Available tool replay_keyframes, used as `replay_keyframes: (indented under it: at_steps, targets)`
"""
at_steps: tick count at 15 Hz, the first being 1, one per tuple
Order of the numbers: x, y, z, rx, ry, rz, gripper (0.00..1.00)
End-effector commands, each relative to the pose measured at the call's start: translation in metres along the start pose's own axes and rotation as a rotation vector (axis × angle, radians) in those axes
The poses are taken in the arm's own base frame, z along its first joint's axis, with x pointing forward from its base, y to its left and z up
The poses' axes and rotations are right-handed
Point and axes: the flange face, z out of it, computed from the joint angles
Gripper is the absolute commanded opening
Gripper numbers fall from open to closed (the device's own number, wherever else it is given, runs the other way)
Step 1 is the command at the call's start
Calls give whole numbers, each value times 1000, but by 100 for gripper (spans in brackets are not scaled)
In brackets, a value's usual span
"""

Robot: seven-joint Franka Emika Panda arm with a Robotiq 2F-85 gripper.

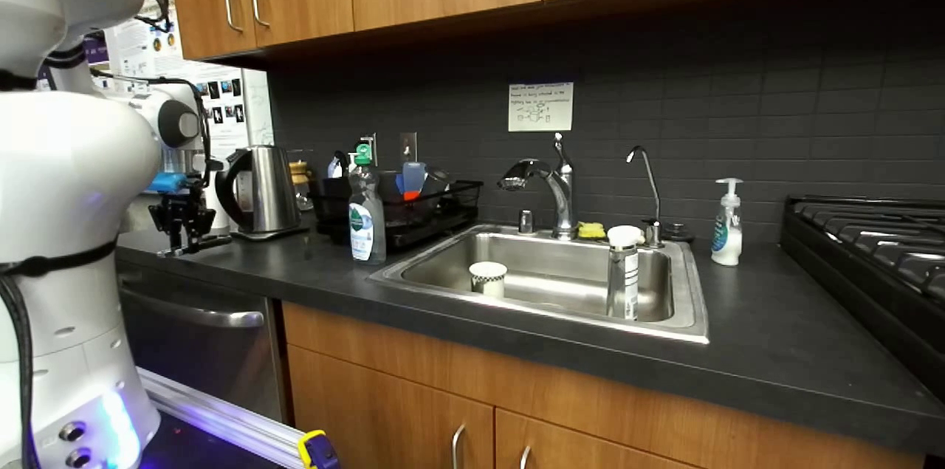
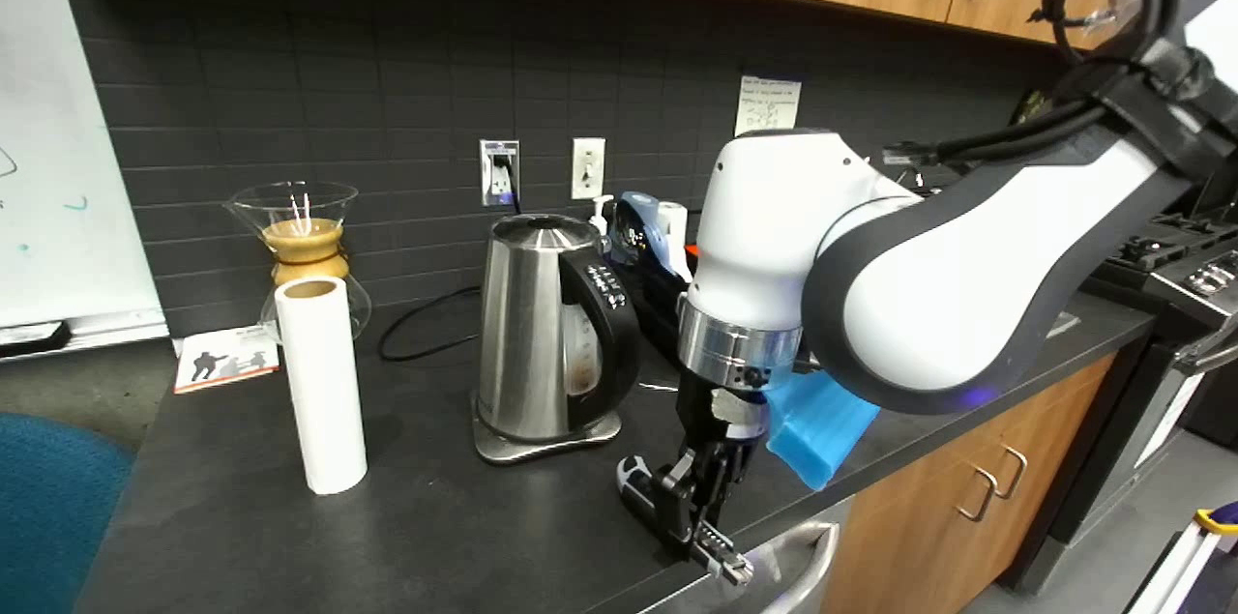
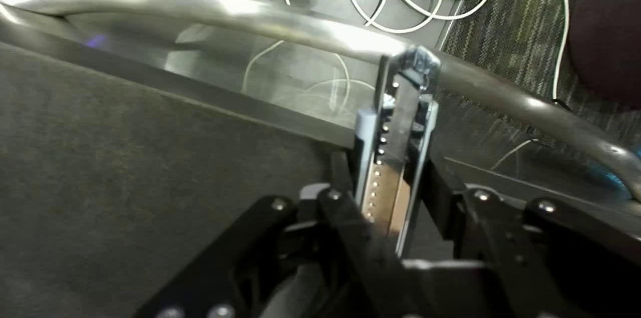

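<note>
A slim tool with a metal channel head (image 3: pixel 395 132) and a dark and grey handle (image 2: pixel 635 483) sits crosswise between my fingers. I cannot tell exactly what tool it is. My gripper (image 3: pixel 388 178) is shut on it, with a black finger (image 3: pixel 342 173) against its near side and the opposite finger along the far side. In an exterior view the gripper (image 2: pixel 685 522) points down at the front of the counter, and the metal end reaches past the edge. Whether the tool touches the countertop is unclear. In an exterior view the gripper (image 1: pixel 184 233) appears small beside the kettle.
The steel kettle (image 2: pixel 527 334) stands behind the gripper, with a white paper roll (image 2: pixel 324 392) and a glass coffee maker (image 2: pixel 308 251) farther along. Below the counter edge runs a dishwasher handle (image 3: pixel 240 10). A soap bottle (image 1: pixel 367 214) stands by the sink (image 1: pixel 694 306).
</note>
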Motion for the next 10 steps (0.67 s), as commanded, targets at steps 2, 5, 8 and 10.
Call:
replay_keyframes:
  at_steps: [2, 5, 8, 10]
  targets:
    - [5, -28, -11, 36, 3, -117, 15]
    - [11, -46, -15, 51, 8, -182, 15]
    - [13, -67, -17, 70, -2, -240, 15]
    - [13, -78, -17, 82, -9, -271, 15]
